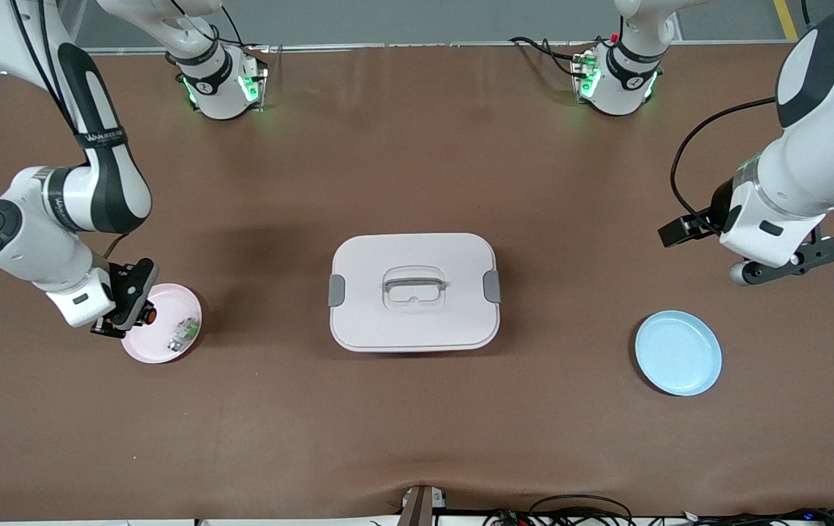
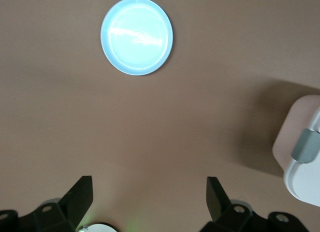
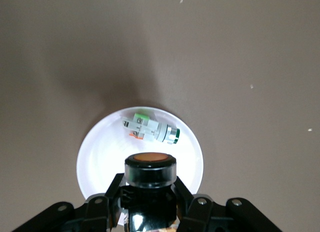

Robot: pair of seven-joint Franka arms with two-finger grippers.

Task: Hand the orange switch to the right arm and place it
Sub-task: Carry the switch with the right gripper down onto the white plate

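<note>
Overhead, from the front camera, a brown table (image 1: pixel 417 438) holds a closed white lidded box (image 1: pixel 414 291) at its middle. Toward the right arm's end sits a pink plate (image 1: pixel 140 352); toward the left arm's end sits an empty blue plate (image 1: pixel 678 353), slightly nearer the camera than the box. The right gripper (image 1: pixel 128 314) hangs over the edge of the pink plate, and a spot of orange shows at its fingertips: the orange switch (image 1: pixel 148 315). A small whitish-grey part (image 1: pixel 183 334) with a green spot lies on the pink plate beside it. The left gripper (image 1: pixel 789 264) waits in the air, over bare table beside the blue plate.

Next, the left wrist camera looks down on the blue plate (image 2: pixel 136 35) and a corner of the box (image 2: pixel 300 152). The left gripper (image 2: pixel 150 199) has its two dark fingers spread wide with nothing between them.

Last, the right wrist camera shows the right gripper (image 3: pixel 150 192) clamped on the orange switch (image 3: pixel 150 167). The switch's long axis runs straight out along the fingers, its round orange end turned up toward the camera. The whitish-grey part (image 3: pixel 150 127) lies on its side just past the orange end. By this judgement the grasp is done, and what is left is to lower the switch onto the free part of the plate, short of the grey part, and let go
</note>
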